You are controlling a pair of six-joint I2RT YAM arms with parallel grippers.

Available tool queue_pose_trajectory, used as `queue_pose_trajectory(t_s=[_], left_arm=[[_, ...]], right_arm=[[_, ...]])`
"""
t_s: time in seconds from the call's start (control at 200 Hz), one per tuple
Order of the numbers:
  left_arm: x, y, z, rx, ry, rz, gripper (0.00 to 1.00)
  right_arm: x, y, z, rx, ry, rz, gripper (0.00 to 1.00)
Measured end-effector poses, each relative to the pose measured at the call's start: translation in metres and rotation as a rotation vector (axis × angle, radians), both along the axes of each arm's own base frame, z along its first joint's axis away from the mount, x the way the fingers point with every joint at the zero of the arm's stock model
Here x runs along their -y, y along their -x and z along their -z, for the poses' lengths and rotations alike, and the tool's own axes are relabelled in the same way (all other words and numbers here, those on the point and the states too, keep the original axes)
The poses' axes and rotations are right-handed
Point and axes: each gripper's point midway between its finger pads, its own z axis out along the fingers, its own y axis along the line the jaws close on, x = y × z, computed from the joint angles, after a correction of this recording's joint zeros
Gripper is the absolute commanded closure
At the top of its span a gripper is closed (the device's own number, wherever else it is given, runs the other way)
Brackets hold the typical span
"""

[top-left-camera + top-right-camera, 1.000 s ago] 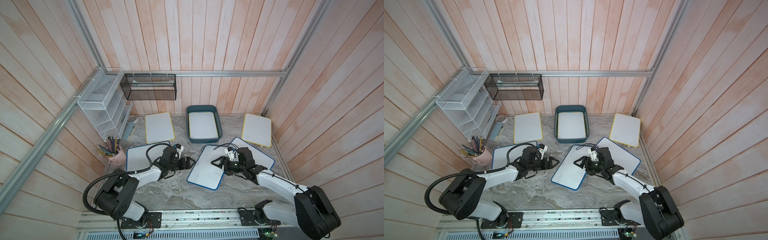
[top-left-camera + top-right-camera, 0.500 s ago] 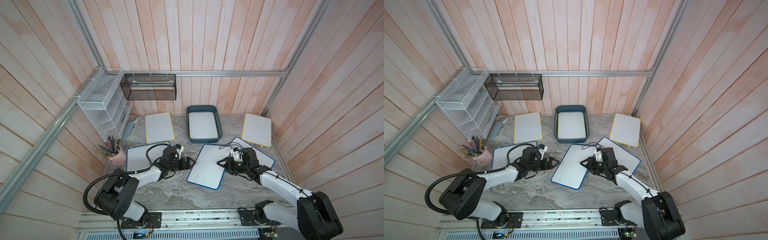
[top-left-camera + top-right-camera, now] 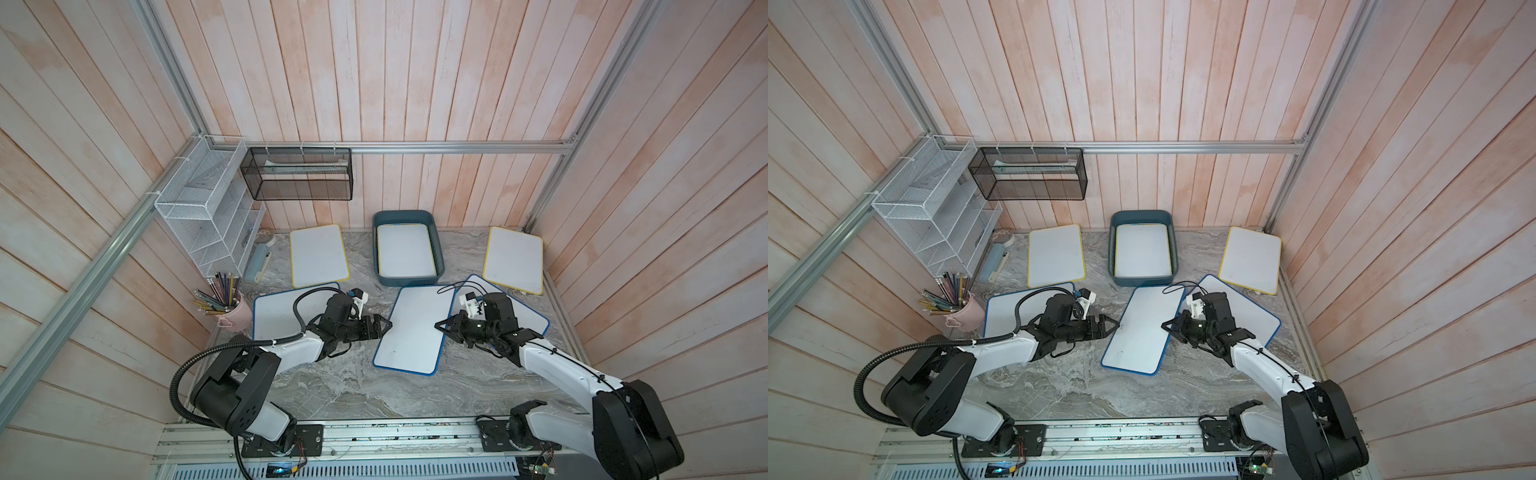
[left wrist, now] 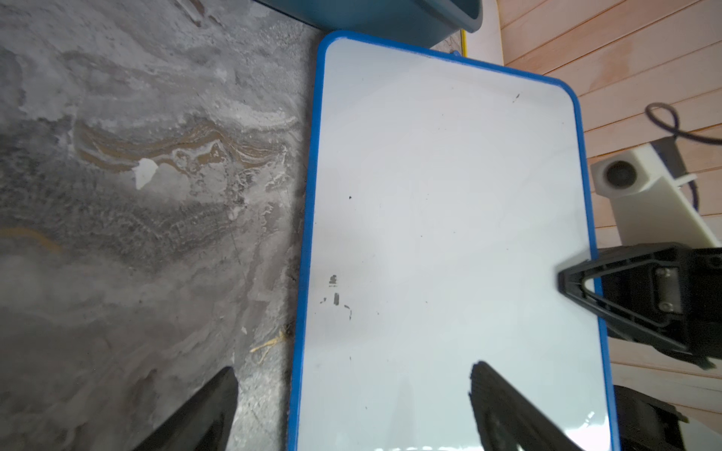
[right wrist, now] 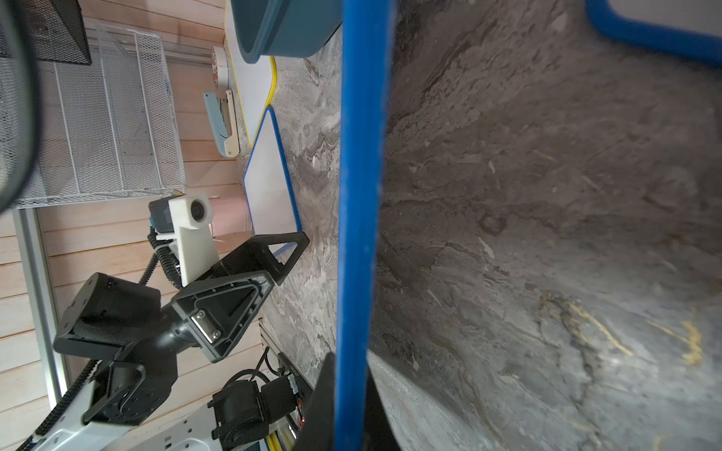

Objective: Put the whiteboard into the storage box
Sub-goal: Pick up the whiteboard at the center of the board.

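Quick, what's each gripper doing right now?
Left gripper: open, holding nothing.
Right gripper: closed on the edge of the blue-framed rectangular whiteboard.

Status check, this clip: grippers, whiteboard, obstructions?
Right gripper shut on centre whiteboard edge; left gripper open opposite. Storage box already holds one board.

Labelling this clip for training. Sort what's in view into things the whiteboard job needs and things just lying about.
Job: centre blue-framed whiteboard, edge gripped by the right gripper; open left gripper; teal storage box; yellow-framed whiteboards; other blue-framed whiteboards.

Lying about: white wire rack, black mesh basket, pink pencil cup, stapler, tape roll.
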Motion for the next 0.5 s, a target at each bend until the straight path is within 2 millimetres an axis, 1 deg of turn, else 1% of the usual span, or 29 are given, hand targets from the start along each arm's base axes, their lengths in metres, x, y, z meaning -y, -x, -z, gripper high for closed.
queue_pose_trajectory(t_s=[0.17, 0.385, 0.5], left_arm=[[-0.006, -0.006, -0.003, 0.013, 0.011, -0.03, 0.06], [-0.035, -0.017, -0.026, 0.083, 0.047, -0.132, 0.06], [-0.044, -0.024, -0.03, 0.095, 0.064, -0.164, 0.06]], right_arm=[[0.003, -0.001, -0.002, 0.007, 0.001, -0.011, 1.0], [0.005, -0.001, -0.011, 0.043, 0.02, -0.056, 1.0], [0.005, 0.0, -0.019, 0.075, 0.033, -0.086, 1.0]])
